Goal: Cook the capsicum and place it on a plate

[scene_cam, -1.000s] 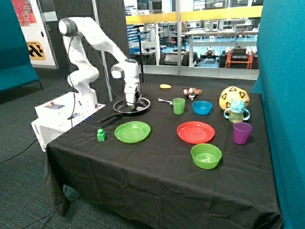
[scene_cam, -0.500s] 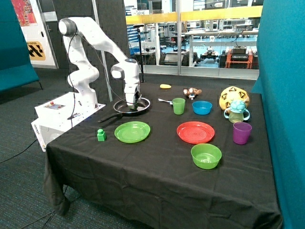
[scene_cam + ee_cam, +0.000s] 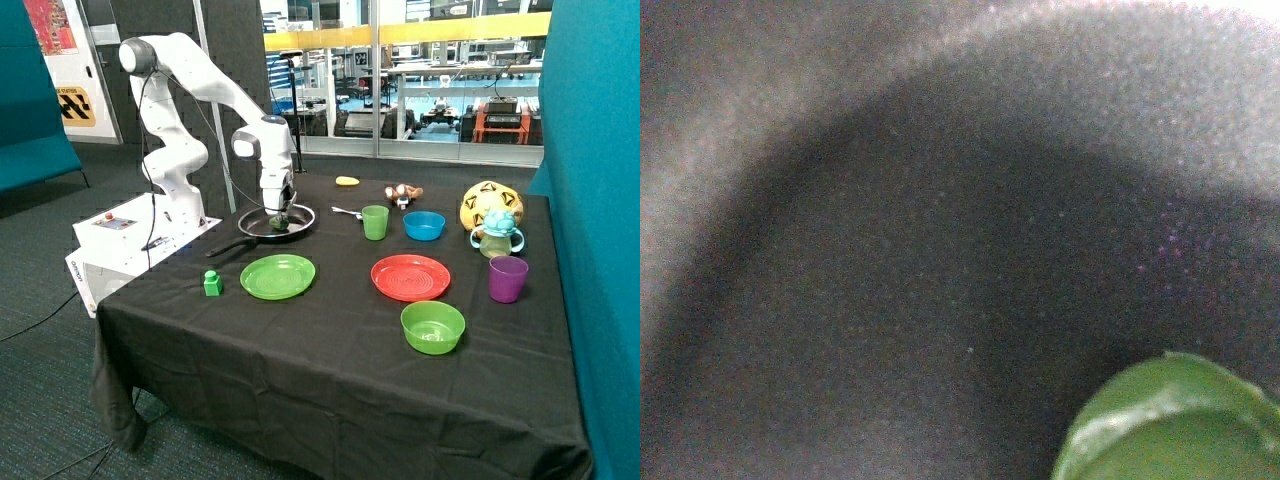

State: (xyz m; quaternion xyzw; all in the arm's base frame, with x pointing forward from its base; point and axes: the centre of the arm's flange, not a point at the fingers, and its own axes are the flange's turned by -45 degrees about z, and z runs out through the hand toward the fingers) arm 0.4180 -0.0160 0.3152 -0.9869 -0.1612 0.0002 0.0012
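The gripper hangs just above the capsicum in the pan, upper-left of frame; finger state unclear. The plate sits nearby.

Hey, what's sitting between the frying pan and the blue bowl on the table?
In the outside view, a green cup and a small spoon lie between the pan and blue bowl.
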